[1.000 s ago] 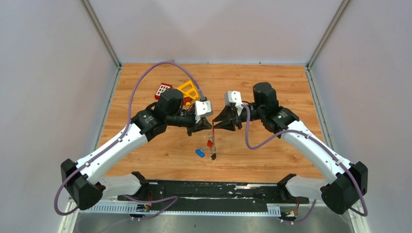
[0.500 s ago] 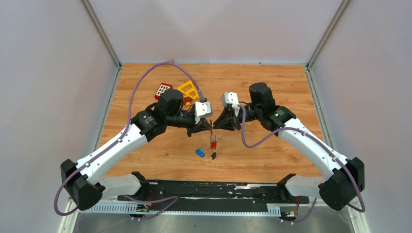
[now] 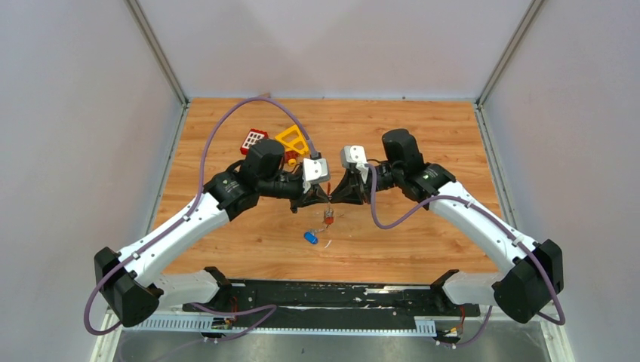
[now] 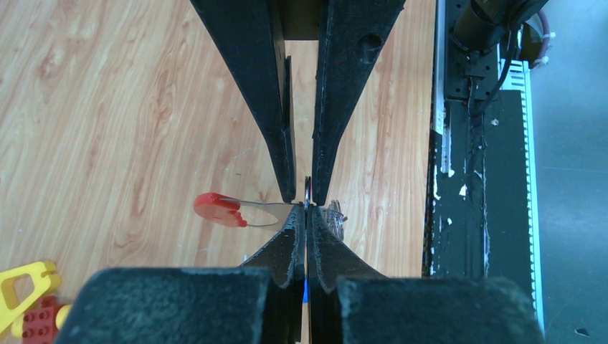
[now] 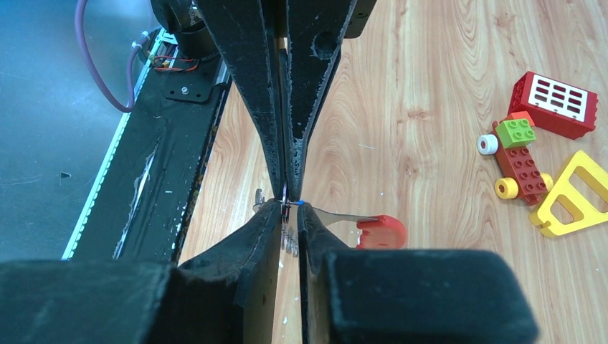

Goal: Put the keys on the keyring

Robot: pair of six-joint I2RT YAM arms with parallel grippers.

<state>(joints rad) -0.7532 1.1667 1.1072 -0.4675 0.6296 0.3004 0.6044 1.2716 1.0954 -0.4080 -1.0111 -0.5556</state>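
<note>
Since a second ago your right hand [image 3: 337,197] has closed in on the left hand [image 3: 322,198]. They now meet tip to tip above the bench [image 3: 423,128], and the dangling bundle still hangs below them. The left hand is clenched and the right is closing on the thin metal keyring [image 4: 307,188] between them. You have two keys in sight: one red key [image 4: 219,209], its blade reaching to that ring, and one blue key [image 3: 310,237] lying on the bench just below.
</note>
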